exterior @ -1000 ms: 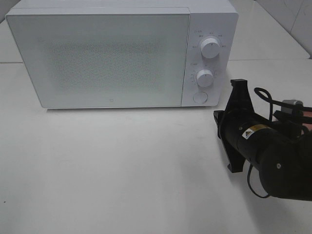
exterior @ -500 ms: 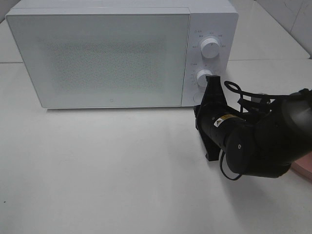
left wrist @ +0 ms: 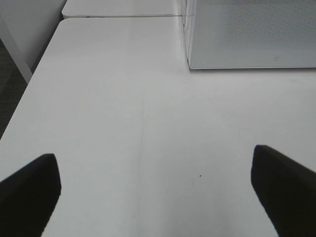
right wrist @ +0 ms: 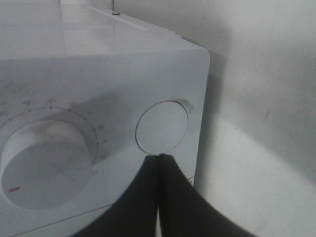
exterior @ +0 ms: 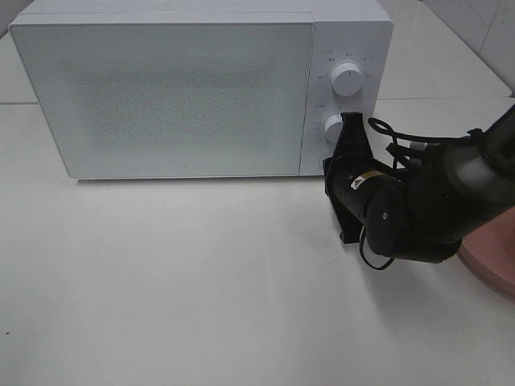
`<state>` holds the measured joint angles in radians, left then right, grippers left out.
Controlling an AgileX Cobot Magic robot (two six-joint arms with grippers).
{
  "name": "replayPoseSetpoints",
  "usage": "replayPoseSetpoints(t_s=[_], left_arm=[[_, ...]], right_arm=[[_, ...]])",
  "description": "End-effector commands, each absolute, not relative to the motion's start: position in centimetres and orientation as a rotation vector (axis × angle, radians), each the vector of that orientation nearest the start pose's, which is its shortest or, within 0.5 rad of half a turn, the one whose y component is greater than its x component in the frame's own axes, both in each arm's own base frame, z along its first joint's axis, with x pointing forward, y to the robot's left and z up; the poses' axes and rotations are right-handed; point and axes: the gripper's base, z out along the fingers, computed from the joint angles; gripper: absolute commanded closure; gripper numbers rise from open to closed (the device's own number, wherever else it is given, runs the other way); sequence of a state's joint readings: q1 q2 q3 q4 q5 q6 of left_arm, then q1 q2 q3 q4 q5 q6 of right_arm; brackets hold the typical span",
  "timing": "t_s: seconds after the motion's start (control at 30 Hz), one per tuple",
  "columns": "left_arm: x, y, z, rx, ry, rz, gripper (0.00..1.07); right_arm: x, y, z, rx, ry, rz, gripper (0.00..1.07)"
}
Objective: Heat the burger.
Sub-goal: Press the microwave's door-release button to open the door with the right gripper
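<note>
White worktop (exterior: 201, 305) carries a closed microwave (exterior: 177, 88); we cannot tell where the burger is. Our right pincer (right wrist: 159, 159), pressed together, sits at its round button (right wrist: 162, 127); our left pincer (left wrist: 153, 160) hangs spread above the worktop.

**A robot laboratory arranged like a kitchen corner**

The place looks more like a laboratory than a real home kitchen. A white microwave (exterior: 201, 88) with round knobs (exterior: 346, 79) stands alone on a plain white tabletop (exterior: 177, 281), which meets a second white tabletop (left wrist: 118, 9) at a thin seam. A black robot arm (exterior: 434, 209) with loose cables reaches to it, and its right pincer (right wrist: 159, 157) is just in front of the microwave's panel. The wall (exterior: 491, 28) behind has pale tiles. The floor (left wrist: 10, 69) beside the tabletop is dark grey.
</note>
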<state>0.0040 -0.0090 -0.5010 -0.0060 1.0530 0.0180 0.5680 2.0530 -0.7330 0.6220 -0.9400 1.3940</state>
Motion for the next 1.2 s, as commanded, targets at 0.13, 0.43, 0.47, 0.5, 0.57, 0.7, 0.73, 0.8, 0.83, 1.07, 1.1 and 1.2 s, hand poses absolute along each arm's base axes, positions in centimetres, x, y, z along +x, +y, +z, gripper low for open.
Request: replayPoseSetpoints(t_s=[0.13, 0.43, 0.47, 0.5, 0.57, 0.7, 0.73, 0.8, 0.83, 1.07, 1.1, 1.2], left_arm=[[-0.9, -0.1, 27.8, 0.019, 1.990, -0.004, 0.03], [-0.9, -0.1, 27.8, 0.019, 1.990, -0.004, 0.03], [-0.9, -0.1, 27.8, 0.019, 1.990, -0.004, 0.03], [-0.9, -0.1, 27.8, 0.019, 1.990, -0.004, 0.03], [-0.9, -0.1, 27.8, 0.019, 1.990, -0.004, 0.03], [-0.9, -0.1, 27.8, 0.019, 1.990, -0.004, 0.03], [-0.9, -0.1, 27.8, 0.019, 1.990, -0.004, 0.03], [-0.9, -0.1, 27.8, 0.019, 1.990, -0.004, 0.03], [-0.9, -0.1, 27.8, 0.019, 1.990, -0.004, 0.03], [-0.9, -0.1, 27.8, 0.019, 1.990, -0.004, 0.03], [-0.9, -0.1, 27.8, 0.019, 1.990, -0.004, 0.03], [-0.9, -0.1, 27.8, 0.019, 1.990, -0.004, 0.03]], right_arm=[[32.3, 15.1, 9.1, 1.459, 1.468, 1.077, 1.06], [32.9, 14.8, 8.6, 1.467, 1.425, 1.062, 1.06], [33.0, 14.9, 8.6, 1.462, 1.427, 1.061, 1.06], [33.0, 14.9, 8.4, 1.459, 1.431, 1.057, 1.06], [33.2, 15.0, 8.2, 1.461, 1.426, 1.058, 1.06], [33.6, 15.2, 8.1, 1.460, 1.416, 1.067, 1.06], [33.7, 15.2, 8.1, 1.462, 1.410, 1.065, 1.06], [33.8, 15.1, 8.2, 1.459, 1.395, 1.059, 1.06], [33.8, 15.1, 8.3, 1.460, 1.389, 1.054, 1.06], [34.2, 15.2, 8.5, 1.465, 1.366, 1.055, 1.06], [34.3, 15.2, 8.6, 1.460, 1.356, 1.062, 1.06], [34.6, 15.4, 9.0, 1.447, 1.333, 1.077, 1.06]])
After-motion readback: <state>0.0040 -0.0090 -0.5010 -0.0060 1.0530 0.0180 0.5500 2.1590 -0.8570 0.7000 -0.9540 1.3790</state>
